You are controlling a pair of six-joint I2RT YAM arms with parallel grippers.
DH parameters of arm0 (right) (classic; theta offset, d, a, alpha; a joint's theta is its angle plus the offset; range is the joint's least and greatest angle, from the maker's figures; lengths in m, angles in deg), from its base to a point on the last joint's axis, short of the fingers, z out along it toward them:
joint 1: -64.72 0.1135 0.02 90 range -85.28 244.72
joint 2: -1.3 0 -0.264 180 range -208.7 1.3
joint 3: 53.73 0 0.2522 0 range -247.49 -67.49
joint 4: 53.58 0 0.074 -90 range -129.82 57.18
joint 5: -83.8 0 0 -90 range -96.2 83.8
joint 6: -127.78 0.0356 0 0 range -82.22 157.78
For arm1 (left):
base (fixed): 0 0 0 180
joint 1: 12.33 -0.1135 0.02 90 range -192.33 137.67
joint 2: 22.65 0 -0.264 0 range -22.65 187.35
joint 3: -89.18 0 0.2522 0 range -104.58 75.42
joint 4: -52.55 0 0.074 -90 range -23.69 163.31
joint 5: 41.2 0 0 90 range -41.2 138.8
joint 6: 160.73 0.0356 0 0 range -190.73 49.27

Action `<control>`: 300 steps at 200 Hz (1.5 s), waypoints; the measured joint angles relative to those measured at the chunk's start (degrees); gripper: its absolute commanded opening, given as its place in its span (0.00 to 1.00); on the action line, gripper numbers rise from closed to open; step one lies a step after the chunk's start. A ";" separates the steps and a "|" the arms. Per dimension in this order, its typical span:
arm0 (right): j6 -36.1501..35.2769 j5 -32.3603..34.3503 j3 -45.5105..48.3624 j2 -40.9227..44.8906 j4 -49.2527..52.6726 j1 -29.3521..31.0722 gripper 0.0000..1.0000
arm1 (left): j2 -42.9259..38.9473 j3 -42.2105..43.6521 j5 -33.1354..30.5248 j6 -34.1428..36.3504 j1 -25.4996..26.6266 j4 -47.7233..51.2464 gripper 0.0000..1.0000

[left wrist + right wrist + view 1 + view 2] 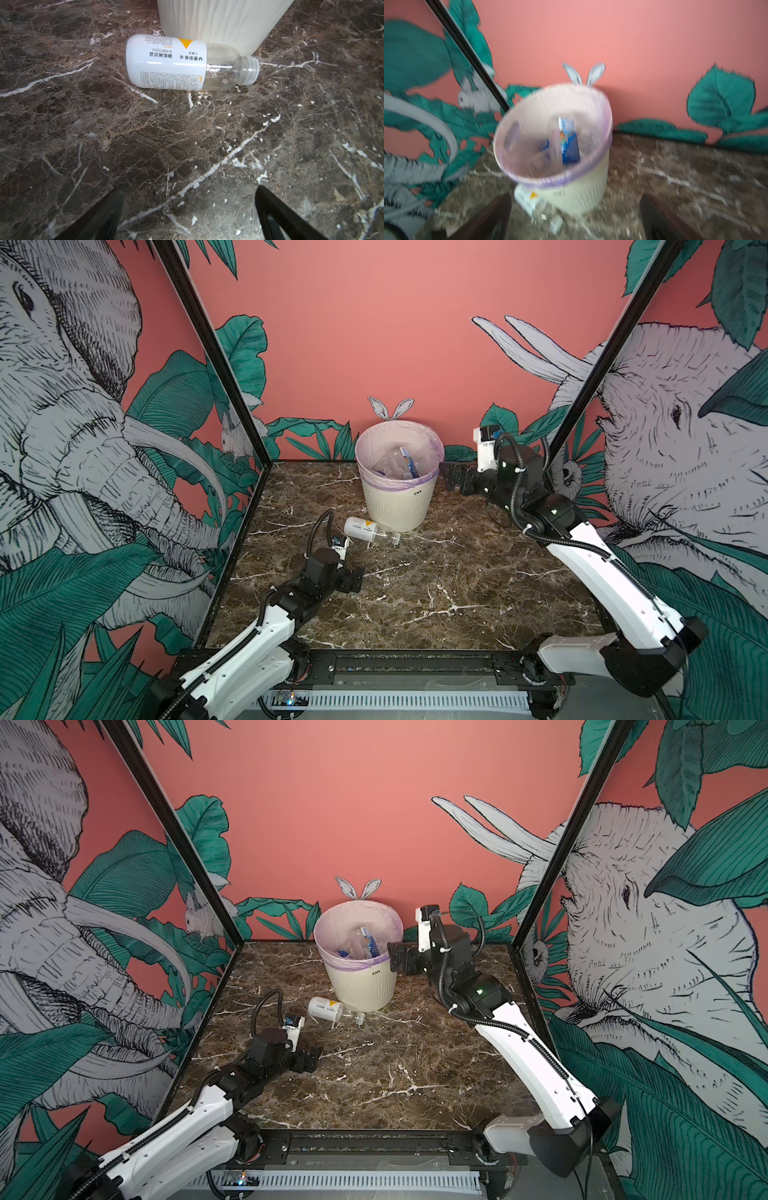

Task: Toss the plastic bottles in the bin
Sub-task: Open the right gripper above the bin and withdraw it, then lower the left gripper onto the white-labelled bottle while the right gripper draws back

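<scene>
The dark brown marbled tabletop (415, 601) carries the round cream ribbed bin (397, 497), with clear blue-labelled plastic bottles (405, 462) inside it. The right gripper (451, 480) hangs beside the bin's rim, fingers spread wide and empty. The left gripper (354, 578), equally wide and empty, is nearer the one white-labelled, capless clear bottle (362, 529). That bottle lies on its side at the bin's foot, ahead of the left fingers, its long axis crosswise to them and its neck towards the right arm.
</scene>
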 measured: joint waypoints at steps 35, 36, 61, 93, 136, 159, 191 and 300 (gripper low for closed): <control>-0.39 2.49 15.17 8.28 0.55 0.00 0.99 | 5.97 -5.35 -1.60 -5.75 0.00 -0.07 1.00; -0.39 2.60 15.74 8.63 0.63 0.00 0.99 | 6.21 -5.62 -1.64 -6.01 0.00 -0.04 0.99; -0.48 4.39 24.44 14.53 1.57 -0.11 0.99 | 11.23 -10.49 -2.73 -11.98 0.00 0.33 1.00; 0.24 7.06 34.38 21.90 3.82 -0.26 0.99 | 17.25 -16.61 -3.67 -21.22 0.00 1.97 1.00; 2.32 8.98 45.00 30.62 6.67 -2.78 0.99 | 20.74 -17.64 -3.91 -34.56 0.00 1.66 1.00; 4.02 8.96 49.11 33.09 7.61 -3.65 0.99 | 22.23 -17.64 -3.89 -39.91 0.00 1.22 1.00; 6.64 8.90 52.68 35.26 7.52 -3.89 0.99 | 25.16 -18.32 -3.41 -45.53 0.00 -0.35 1.00; 9.16 8.90 58.77 46.90 6.99 -3.89 0.99 | 37.59 -21.05 0.07 -59.01 -1.51 -10.97 0.99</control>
